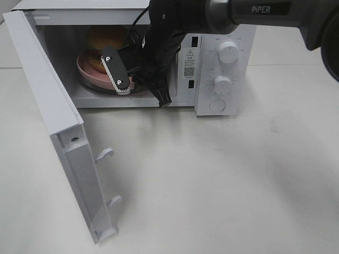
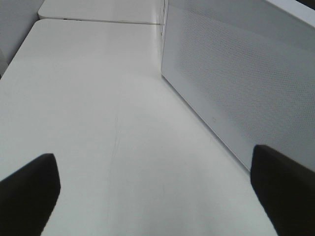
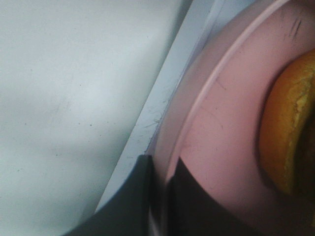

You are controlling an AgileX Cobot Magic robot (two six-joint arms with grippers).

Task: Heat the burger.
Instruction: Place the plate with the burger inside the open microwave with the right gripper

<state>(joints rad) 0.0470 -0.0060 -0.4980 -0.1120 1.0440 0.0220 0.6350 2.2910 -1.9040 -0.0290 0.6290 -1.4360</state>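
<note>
- Two dark fingers [image 3: 133, 196] of the right end effector [image 3: 165, 169] are pressed together, pinching the raised rim of the round pink plate [image 3: 221, 98] from above and below.
- The burger [image 1: 106, 37], with its glossy golden-brown bun, sits on that plate just beyond the pinch point, inside the cavity of the white microwave oven [image 1: 222, 32].
- The step in hand looks like setting the loaded plate down inside. The wrist view does not show whether the plate is fully seated, so I would lower it flat before letting go.
- Done well, the fingers should part only a little and slide straight back off the rim. The burger is tall and may topple if the plate is tipped or dragged.
- The arm fills much of the opening, so it should withdraw along the line it reached in on, clear of the cavity roof and the control panel with its two white knobs [image 1: 228, 53].
- The white microwave door [image 1: 53, 106] stands swung wide at the left, its latch hooks facing out. Closing it probably comes next.
- The left end effector [image 2: 156, 189] hovers with jaws spread over the pale tabletop [image 2: 98, 98], beside the outer face of the oven's open door and holding nothing. It seems well placed to push the door.
</note>
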